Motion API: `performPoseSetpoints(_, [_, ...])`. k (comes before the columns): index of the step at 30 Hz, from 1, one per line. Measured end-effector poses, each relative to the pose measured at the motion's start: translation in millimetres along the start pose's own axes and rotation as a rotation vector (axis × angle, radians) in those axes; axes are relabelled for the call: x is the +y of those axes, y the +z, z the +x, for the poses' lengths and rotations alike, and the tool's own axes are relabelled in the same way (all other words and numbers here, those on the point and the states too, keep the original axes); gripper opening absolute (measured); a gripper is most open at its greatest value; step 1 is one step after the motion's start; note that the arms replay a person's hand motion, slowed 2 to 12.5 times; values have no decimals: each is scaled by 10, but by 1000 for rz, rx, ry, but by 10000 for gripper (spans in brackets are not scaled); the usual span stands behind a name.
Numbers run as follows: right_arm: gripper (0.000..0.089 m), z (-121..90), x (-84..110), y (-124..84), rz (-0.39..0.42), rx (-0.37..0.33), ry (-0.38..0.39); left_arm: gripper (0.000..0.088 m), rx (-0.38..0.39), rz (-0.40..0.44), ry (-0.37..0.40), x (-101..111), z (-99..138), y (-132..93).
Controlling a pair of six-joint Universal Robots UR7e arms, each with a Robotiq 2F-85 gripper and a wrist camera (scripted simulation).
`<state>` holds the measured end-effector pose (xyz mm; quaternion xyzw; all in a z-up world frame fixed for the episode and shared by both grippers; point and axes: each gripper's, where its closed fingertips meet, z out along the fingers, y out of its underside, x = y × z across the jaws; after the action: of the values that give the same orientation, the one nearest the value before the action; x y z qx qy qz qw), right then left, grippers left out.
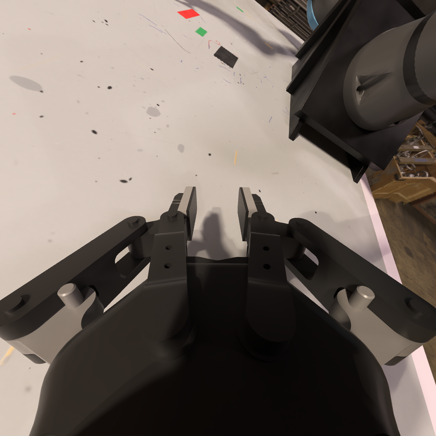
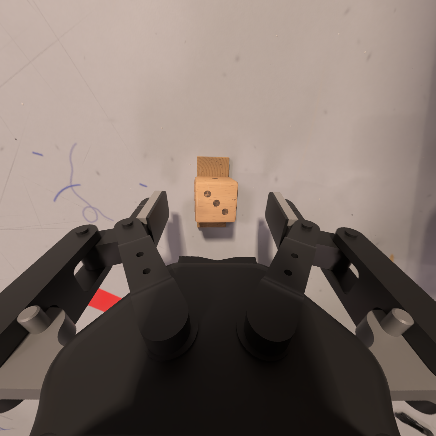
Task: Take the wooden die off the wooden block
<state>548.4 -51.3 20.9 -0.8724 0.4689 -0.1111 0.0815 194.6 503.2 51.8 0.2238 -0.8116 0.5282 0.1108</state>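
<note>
In the right wrist view a light wooden die (image 2: 215, 203), its three-dot face toward the camera, sits on a darker wooden block (image 2: 213, 166) on the pale table. The block shows beyond the die and as a thin strip under its near edge. My right gripper (image 2: 217, 205) is open and empty above them, its fingers (image 2: 157, 207) wide on either side of the die and apart from it. In the left wrist view my left gripper (image 1: 217, 200) is open with a narrower gap, empty, over bare table. The die and block do not show there.
In the left wrist view a black robot base mount (image 1: 342, 99) and grey arm joint (image 1: 382, 89) stand at the right, by the table's edge (image 1: 387, 247). A black patch (image 1: 225, 56), a green patch (image 1: 201, 31) and a red patch (image 1: 188, 13) mark the far table. A red patch (image 2: 103, 303) also shows in the right wrist view.
</note>
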Motion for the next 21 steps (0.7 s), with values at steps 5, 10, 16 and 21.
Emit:
performPoseSetpoints(5, [574,-40,-35,51,41,-72,43,318,7,-7,-6,4,-3,16])
performPoseSetpoints(10, [331,-7,-42,63,74,-87,63,317,10,1,-12,-20,-13,26])
performPoseSetpoints(16, [326,-4,-32,62,92,-90,63,314,13,9,-14,-44,-18,40])
performPoseSetpoints(21, [324,-6,-25,33,100,-79,46,311,13,12,-12,-56,-19,52])
